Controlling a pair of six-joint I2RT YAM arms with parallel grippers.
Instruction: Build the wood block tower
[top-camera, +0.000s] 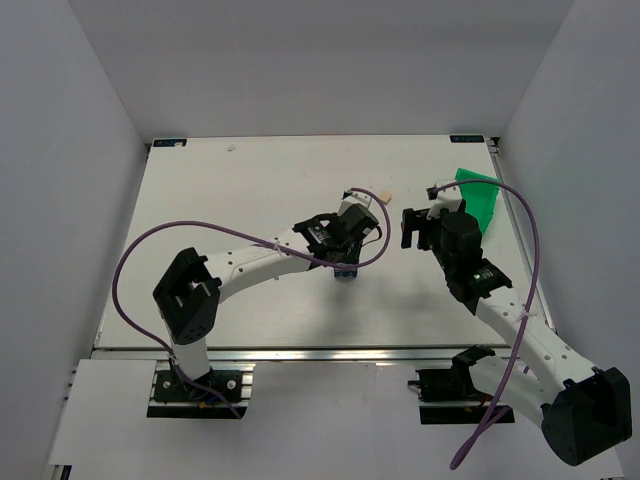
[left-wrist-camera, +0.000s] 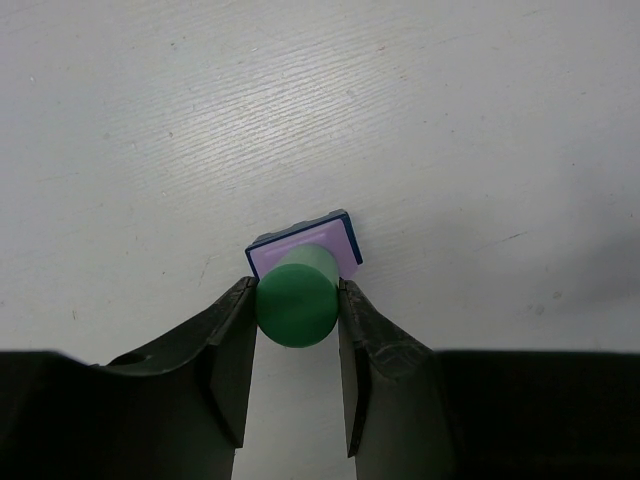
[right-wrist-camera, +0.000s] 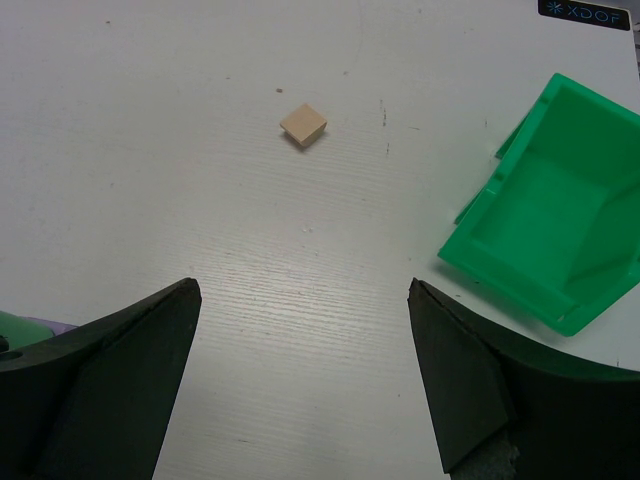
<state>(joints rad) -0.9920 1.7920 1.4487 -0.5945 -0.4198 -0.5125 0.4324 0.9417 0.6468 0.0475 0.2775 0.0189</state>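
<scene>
Left gripper grasps the green block over the lilac block. Right gripper gapes wide, with the beige block at twelve o'clock.

One overhead, two wrist close-ups
Top camera looks down from the near side over the whole surface; wrist cameras hang close above it; right wrist and overhead share the beige block and green bin
</scene>
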